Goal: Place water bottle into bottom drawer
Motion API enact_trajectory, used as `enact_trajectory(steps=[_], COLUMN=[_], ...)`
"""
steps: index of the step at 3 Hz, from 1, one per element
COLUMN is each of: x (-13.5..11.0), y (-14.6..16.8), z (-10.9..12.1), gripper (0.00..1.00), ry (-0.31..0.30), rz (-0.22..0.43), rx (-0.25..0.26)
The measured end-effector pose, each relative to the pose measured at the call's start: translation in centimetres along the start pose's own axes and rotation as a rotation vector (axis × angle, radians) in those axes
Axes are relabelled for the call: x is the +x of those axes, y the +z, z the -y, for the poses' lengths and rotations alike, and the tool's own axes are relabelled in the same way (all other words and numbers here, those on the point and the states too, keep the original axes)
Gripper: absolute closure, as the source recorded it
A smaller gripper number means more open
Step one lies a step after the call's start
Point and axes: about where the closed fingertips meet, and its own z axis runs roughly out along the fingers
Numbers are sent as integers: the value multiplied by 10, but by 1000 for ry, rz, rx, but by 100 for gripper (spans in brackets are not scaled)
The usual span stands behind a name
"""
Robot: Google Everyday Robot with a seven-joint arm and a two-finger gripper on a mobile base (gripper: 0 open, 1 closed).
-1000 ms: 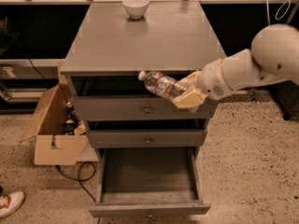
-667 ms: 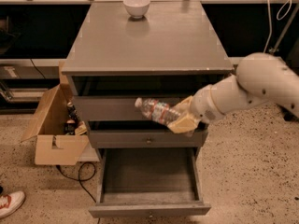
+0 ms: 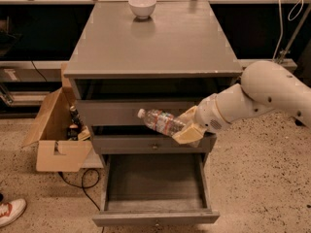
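Camera view catches the gripper (image 3: pixel 186 125), jaws clamped on the water bottle (image 3: pixel 160 122), now lower down the cabinet (image 3: pixel 109 113) front, nearing the open bottom drawer (image 3: pixel 154 191).

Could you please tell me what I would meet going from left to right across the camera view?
Red-and-white shoe → open cardboard box → water bottle → hand holding its base, above the open bottom drawer → white arm.
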Motion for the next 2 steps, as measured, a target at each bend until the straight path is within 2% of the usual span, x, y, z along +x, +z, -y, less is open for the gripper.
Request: enact_trajectory(steps=[1,2], x=[21,68], y=[22,72], z=[1,3], gripper=[100,100], ry=[37,88], rz=[-7,-18], rx=[-45,-113])
